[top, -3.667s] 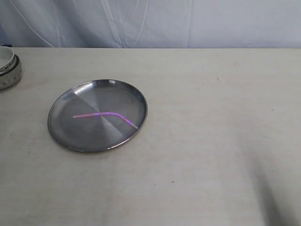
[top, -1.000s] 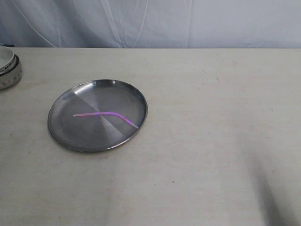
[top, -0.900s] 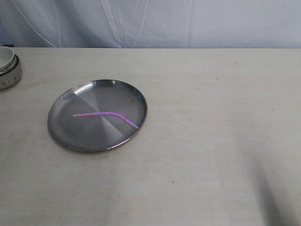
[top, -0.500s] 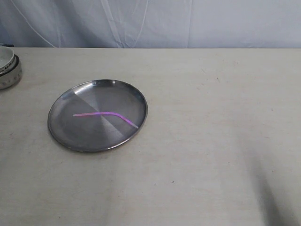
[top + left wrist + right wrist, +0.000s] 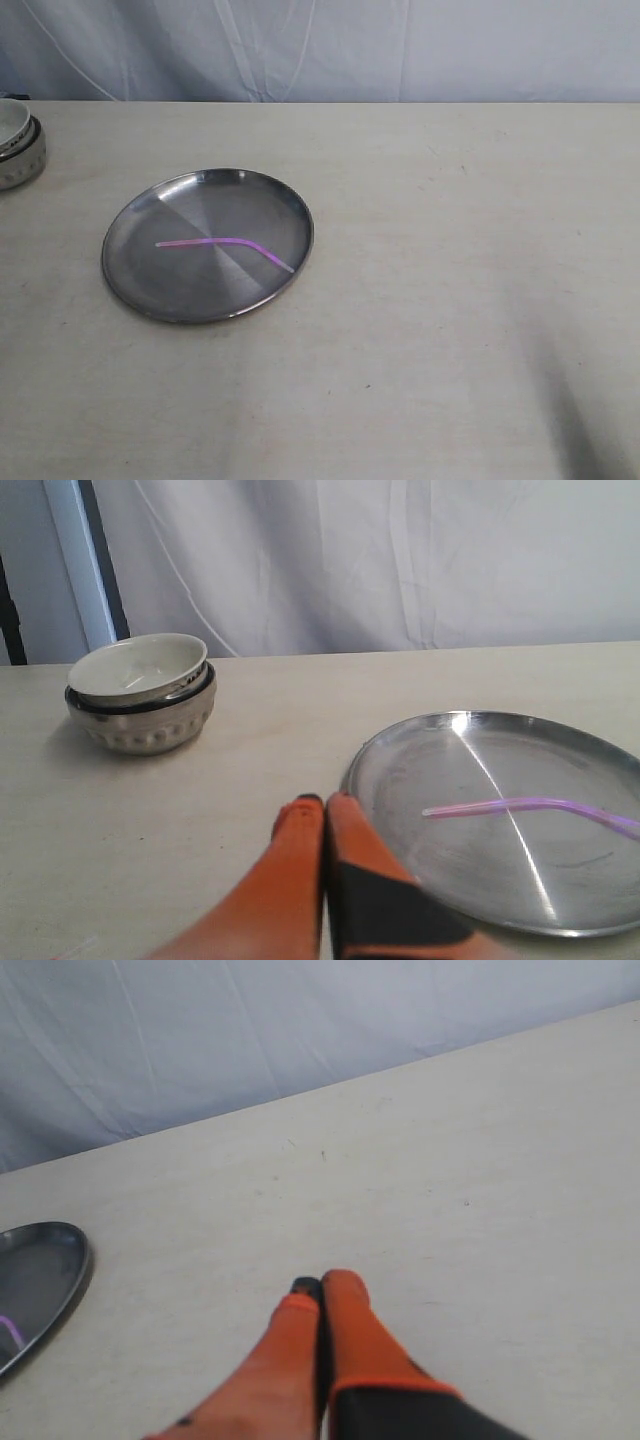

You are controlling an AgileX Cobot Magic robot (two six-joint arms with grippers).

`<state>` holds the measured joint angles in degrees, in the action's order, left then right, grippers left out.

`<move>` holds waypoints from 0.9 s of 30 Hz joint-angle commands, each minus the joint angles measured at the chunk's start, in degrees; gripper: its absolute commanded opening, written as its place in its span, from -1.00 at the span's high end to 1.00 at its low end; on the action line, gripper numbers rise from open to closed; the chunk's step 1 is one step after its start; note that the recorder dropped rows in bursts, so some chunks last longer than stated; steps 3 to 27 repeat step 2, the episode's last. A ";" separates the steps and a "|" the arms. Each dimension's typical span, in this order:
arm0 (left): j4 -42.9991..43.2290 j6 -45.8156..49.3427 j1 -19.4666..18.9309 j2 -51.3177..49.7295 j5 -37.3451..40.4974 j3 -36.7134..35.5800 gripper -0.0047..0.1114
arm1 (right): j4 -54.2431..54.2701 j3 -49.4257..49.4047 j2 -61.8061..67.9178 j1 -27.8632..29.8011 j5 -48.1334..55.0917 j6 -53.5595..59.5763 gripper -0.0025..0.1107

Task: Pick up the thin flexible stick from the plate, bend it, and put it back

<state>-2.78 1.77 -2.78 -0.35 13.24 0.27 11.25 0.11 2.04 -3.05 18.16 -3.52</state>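
We see the left gripper (image 5: 322,802) with its two orange fingers pressed together, tip to tip, and nothing between them. It points out well above the tabletop (image 5: 450,300), its tips apart from the plate (image 5: 450,870) and clear of the surface. The right gripper (image 5: 322,1285) is in the same pose, with its orange fingers closed flat against each other and holding nothing. It reaches over bare tabletop, well apart from the plate.

In the exterior view the round silver metal plate (image 5: 200,295) sits toward 9 o'clock of the tabletop's middle. The thin flexible stick (image 5: 225,242) lies flat inside it, pink-purple and translucent. One straight stretch runs from the plate's 9 o'clock side past the centre. There it kinks and slants down toward the rim at 4 o'clock, ending just short of it. The left wrist view shows the same bent stick (image 5: 530,804) resting on the shiny metal.

A white bowl nested in an embossed metal bowl (image 5: 18,145) stands at the tabletop's 10 o'clock edge, well apart from the plate.

The tabletop is pale beige, matte and faintly speckled, with a soft shadow toward 5 o'clock. A creased white cloth backdrop (image 5: 400,50) hangs behind it at 12 o'clock.
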 commanded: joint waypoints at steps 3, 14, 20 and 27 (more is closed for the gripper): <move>0.01 0.10 -0.31 0.35 -0.35 -0.27 0.92 | 0.01 -0.11 -0.28 0.09 -0.53 0.21 0.97; 0.01 0.10 -0.31 0.35 -0.35 -0.27 0.92 | 0.01 -0.11 -0.28 0.09 -0.53 0.21 0.97; 0.01 0.10 -0.31 0.35 -0.35 -0.27 0.92 | 0.01 -0.11 -0.28 0.09 -0.53 0.21 0.97; 0.01 0.10 -0.31 0.35 -0.35 -0.27 0.92 | 0.01 -0.11 -0.28 0.09 -0.53 0.21 0.97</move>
